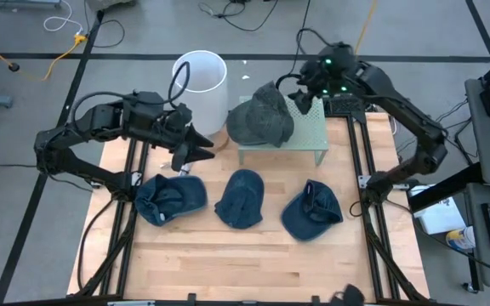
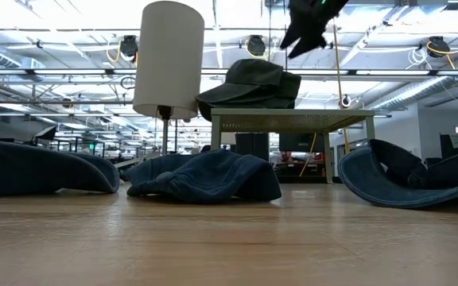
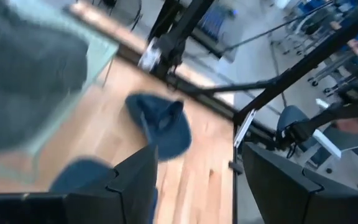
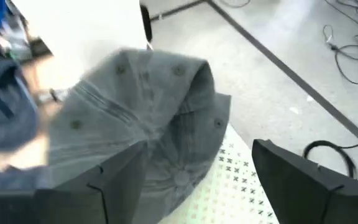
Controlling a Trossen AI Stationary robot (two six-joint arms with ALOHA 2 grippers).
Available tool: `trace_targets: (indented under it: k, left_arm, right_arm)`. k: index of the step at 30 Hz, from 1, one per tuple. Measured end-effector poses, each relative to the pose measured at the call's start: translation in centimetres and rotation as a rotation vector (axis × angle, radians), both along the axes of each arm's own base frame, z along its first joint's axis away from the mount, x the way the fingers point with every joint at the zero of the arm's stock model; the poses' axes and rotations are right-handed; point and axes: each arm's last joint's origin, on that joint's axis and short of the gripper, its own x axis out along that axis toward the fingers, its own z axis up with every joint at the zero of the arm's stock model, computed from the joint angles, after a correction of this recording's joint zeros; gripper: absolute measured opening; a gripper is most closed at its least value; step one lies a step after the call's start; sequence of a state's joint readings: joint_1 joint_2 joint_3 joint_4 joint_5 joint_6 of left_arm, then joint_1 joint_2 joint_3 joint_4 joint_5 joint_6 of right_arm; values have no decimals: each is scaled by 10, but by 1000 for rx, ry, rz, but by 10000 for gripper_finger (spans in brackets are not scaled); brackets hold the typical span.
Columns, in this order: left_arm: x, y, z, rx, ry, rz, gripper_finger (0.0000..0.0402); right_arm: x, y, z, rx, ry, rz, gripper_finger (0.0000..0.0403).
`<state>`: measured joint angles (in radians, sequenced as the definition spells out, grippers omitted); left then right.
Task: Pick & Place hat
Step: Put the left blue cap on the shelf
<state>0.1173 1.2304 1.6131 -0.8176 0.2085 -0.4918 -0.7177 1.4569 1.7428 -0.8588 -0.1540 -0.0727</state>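
Note:
A grey hat (image 1: 262, 119) sits crown up on a small pale green stand (image 1: 309, 136), beside a white cylinder (image 1: 201, 83). The right wrist view looks down on this grey hat (image 4: 142, 118). My right gripper (image 1: 300, 98) hangs open just above its far right side; in the low view the right gripper (image 2: 304, 32) is clear of the grey hat (image 2: 253, 83). Three blue hats (image 1: 170, 197), (image 1: 241, 197), (image 1: 311, 211) lie in a row on the wooden table. My left gripper (image 1: 198, 151) is open, in the air left of the stand, above the left blue hat.
The white cylinder (image 2: 168, 59) stands close to the stand's left side (image 2: 293, 119). Black frame rails (image 1: 364, 170) run along both table sides. Bare wood (image 1: 245, 263) lies between the blue hats and the near edge. Cables lie on the floor beyond the table.

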Motion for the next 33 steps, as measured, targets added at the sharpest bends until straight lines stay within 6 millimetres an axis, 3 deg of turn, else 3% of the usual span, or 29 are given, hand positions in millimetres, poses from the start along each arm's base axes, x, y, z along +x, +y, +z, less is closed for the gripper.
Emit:
trace_targets:
  k: [8, 15, 28, 33]
  left_arm:
    - [-11, -3, -18, -147, 240, 66, 239]
    - [-17, -19, -42, -150, 534, 65, 239]
    - [28, -63, -95, 54, 913, 8, 239]
    - [44, -82, -125, 181, 1089, 54, 239]
  right_arm:
    - [-34, 38, 30, 4, -87, -9, 282]
    - [-49, 73, 47, -37, -154, 74, 281]
    - [-43, 103, 52, 28, -208, 170, 281]
    - [-38, 113, 52, 26, -204, 227, 281]
